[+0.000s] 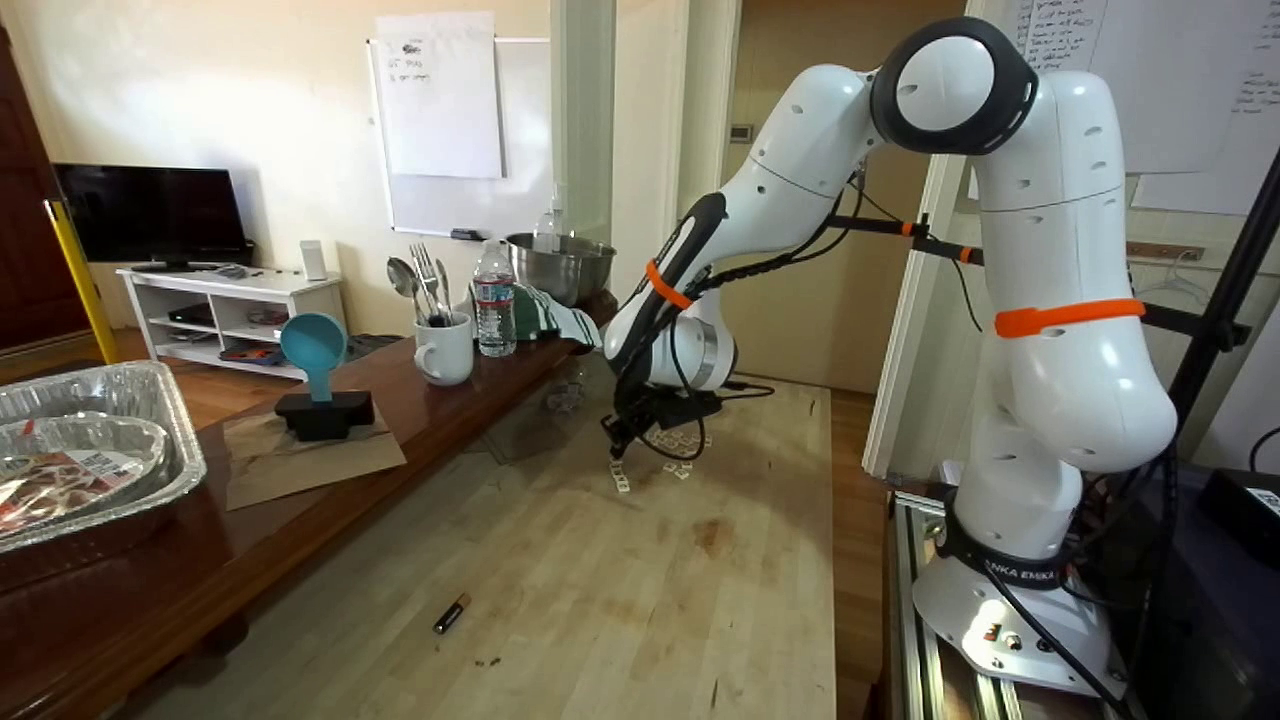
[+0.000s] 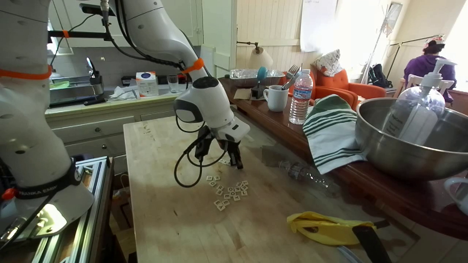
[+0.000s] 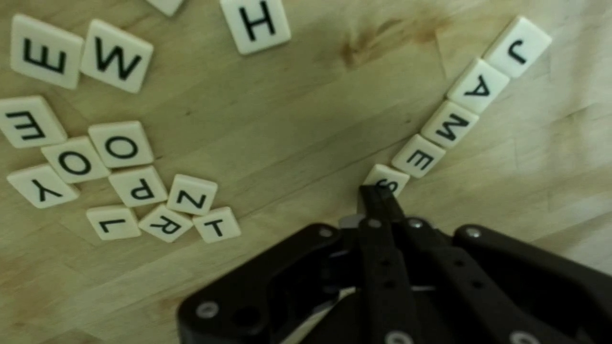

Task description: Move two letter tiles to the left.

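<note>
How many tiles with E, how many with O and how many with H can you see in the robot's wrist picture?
E tiles: 3
O tiles: 2
H tile: 1
Total: 6
Not counted: the cut-off tile at the top edge, its letter out of view.

Letter tiles (image 3: 449,125): I'm getting 18 in the wrist view, cropped ones included; 5 are forming a row right of centre, 13 are sprawling left and up top
Battery (image 1: 452,613): just one's lying lower left in an exterior view
Foil trays (image 1: 178,420): two are sitting far left there too
Mugs (image 2: 276,98): two are showing in an exterior view, upper middle and right edge
Labelled water bottle (image 2: 300,96): one's standing upper middle
Steel bowl (image 2: 387,157): one's sitting on the right
</note>
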